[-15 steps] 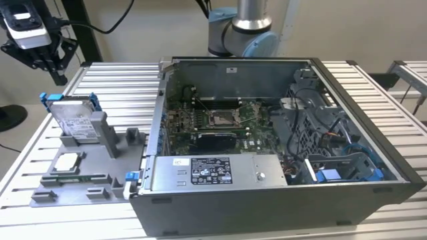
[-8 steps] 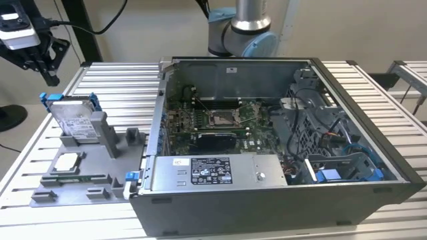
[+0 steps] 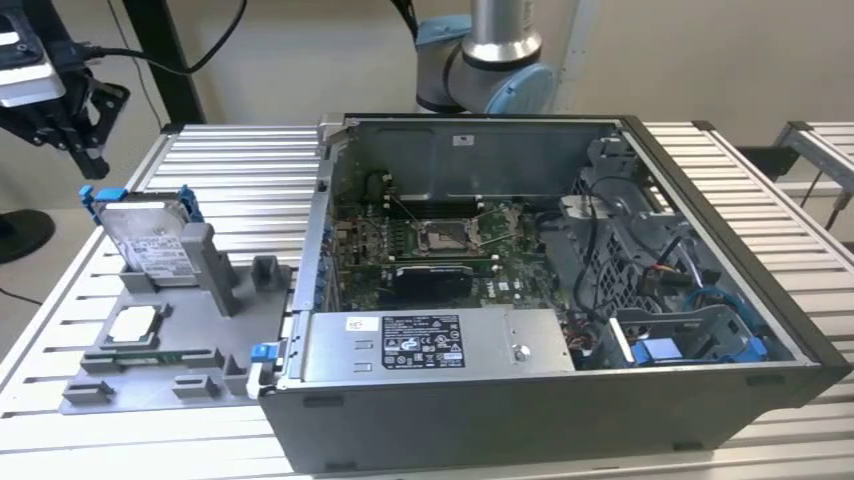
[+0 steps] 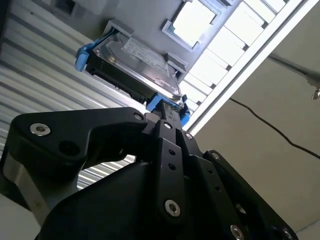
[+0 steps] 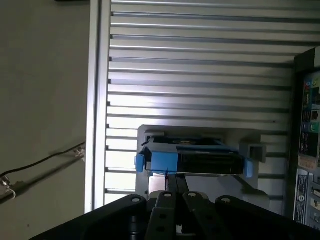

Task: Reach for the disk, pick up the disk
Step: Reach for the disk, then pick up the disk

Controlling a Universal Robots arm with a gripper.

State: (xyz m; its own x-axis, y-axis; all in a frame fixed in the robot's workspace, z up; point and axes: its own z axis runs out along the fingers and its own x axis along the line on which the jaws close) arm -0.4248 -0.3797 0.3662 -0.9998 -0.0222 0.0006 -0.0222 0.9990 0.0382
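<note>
The disk (image 3: 147, 238) is a silver drive with a white label and blue rails. It stands tilted on edge in a grey fixture (image 3: 180, 345) at the exterior view's left. My black gripper (image 3: 88, 160) hangs above and behind the disk, a short gap away and touching nothing. Both wrist views look along the fingers toward the disk (image 4: 142, 62) (image 5: 200, 161). The fingertips sit close together, so the gripper (image 4: 167, 114) (image 5: 176, 176) is shut, and its tips line up with the disk's blue end rail (image 5: 162, 161).
The fixture also carries a small square silver chip (image 3: 134, 323). An open computer case (image 3: 561, 280) with a grey power supply box (image 3: 427, 345) stands to the exterior view's right of the fixture. Everything rests on a slatted metal table (image 3: 227, 160), with the arm's base (image 3: 487, 60) behind the case.
</note>
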